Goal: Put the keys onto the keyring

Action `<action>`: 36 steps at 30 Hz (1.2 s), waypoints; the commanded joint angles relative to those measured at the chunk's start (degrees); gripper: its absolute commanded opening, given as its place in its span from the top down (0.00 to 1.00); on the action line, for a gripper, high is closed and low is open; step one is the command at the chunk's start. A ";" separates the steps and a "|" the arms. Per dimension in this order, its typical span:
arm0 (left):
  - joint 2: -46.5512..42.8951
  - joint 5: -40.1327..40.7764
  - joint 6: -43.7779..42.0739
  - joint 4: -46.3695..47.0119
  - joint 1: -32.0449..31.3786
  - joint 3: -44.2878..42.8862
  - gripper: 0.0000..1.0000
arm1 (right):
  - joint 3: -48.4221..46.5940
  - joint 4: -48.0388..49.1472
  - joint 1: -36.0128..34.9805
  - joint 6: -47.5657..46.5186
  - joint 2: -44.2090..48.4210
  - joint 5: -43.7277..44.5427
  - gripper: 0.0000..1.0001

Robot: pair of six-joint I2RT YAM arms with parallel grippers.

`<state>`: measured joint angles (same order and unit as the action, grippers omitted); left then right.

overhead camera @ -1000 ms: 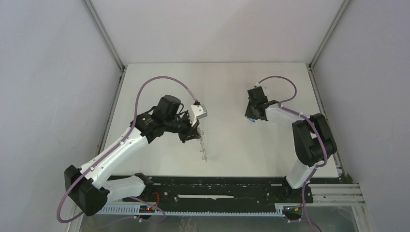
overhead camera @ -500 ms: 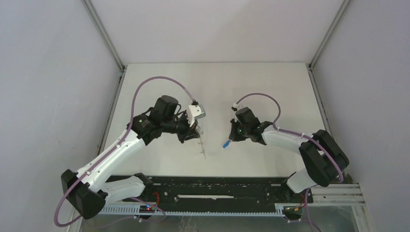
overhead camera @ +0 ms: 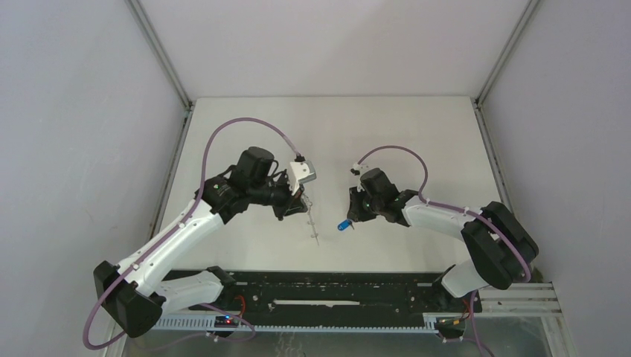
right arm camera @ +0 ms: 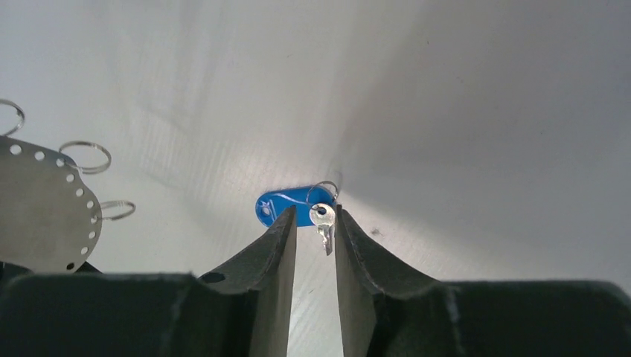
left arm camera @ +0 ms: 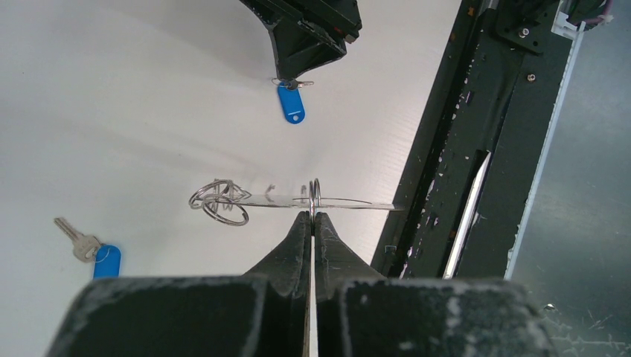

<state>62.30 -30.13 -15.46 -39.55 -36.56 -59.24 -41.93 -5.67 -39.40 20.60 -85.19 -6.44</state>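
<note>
My left gripper [left arm camera: 313, 216] is shut on the rim of the keyring [right arm camera: 45, 216], a thin grey metal disc with holes and small wire loops along its edge. It holds the disc edge-on above the table [overhead camera: 314, 232]. My right gripper [right arm camera: 315, 216] stands just right of it, jaws apart, tips low over the table. A tiny metal key [right arm camera: 323, 222] shows between those tips, and its blue tag [right arm camera: 290, 204] lies just past them [overhead camera: 342, 224]. A second key with a blue tag [left arm camera: 98, 256] lies on the table in the left wrist view.
The white table [overhead camera: 417, 134] is walled at the back and both sides. A black rail [overhead camera: 335, 290] with the arm bases runs along the near edge, close below the keyring.
The right arm swung in from farther back and slightly right to beside the keyring, carrying the blue-tagged key. Its jaws have now parted. The left arm barely moved.
</note>
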 commanded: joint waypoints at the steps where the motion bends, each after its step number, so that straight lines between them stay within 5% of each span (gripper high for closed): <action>1: -1.40 -0.70 0.52 2.02 0.43 -0.30 1.00 | 0.10 1.27 -0.11 -0.78 1.93 1.50 0.64; 8: -1.38 -0.72 0.35 2.06 0.43 -0.43 1.00 | 1.58 1.90 -0.20 -2.81 5.30 0.95 0.51; 14: -1.23 -0.99 0.52 1.85 0.43 -0.68 1.00 | 3.25 4.13 -3.70 -6.12 4.83 3.82 0.48; 26: -1.20 -2.03 0.74 0.70 0.48 -0.79 1.00 | 1.59 7.07 -4.55 -6.96 0.28 11.31 0.55; 36: -1.48 -1.95 1.04 0.88 0.46 -0.53 1.00 | 1.31 8.45 -4.42 -7.94 -1.17 9.34 0.60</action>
<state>62.30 -30.61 -15.42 -40.01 -36.56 -59.24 -38.79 0.69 -43.92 14.04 -85.73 2.68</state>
